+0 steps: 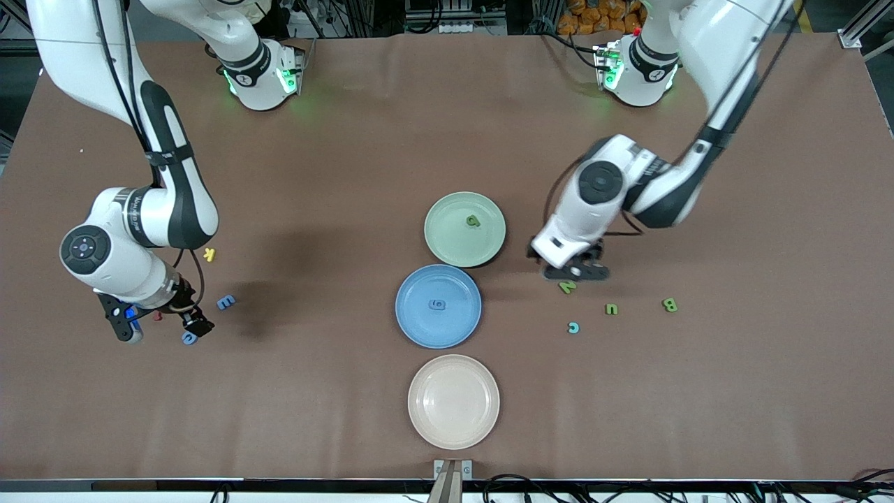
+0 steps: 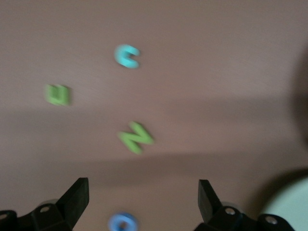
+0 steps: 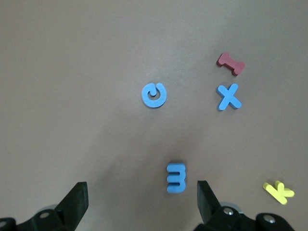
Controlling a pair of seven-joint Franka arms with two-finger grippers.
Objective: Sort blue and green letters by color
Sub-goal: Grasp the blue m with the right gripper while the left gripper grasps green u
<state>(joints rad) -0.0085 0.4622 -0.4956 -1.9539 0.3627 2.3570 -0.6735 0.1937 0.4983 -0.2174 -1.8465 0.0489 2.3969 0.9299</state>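
Both sets of jaws stand wide apart and grip nothing. My left gripper (image 1: pixel 585 269) hovers low over the table beside the green plate (image 1: pixel 447 234), with a green N (image 2: pixel 136 137) just ahead of its fingertips; a green U (image 1: pixel 611 309), a green B (image 1: pixel 670 304) and a pale blue C (image 1: pixel 573 327) lie loose nearby. My right gripper (image 1: pixel 162 325) hangs over the blue 3 (image 3: pixel 176 177), blue X (image 3: pixel 228 96) and a round blue letter (image 3: pixel 154 95). One piece already sits on the green plate and one on the blue plate (image 1: pixel 419 325). I judge we are mid-sort, starting fresh picks: next I should move the left jaws past the N, toward the green U and B.
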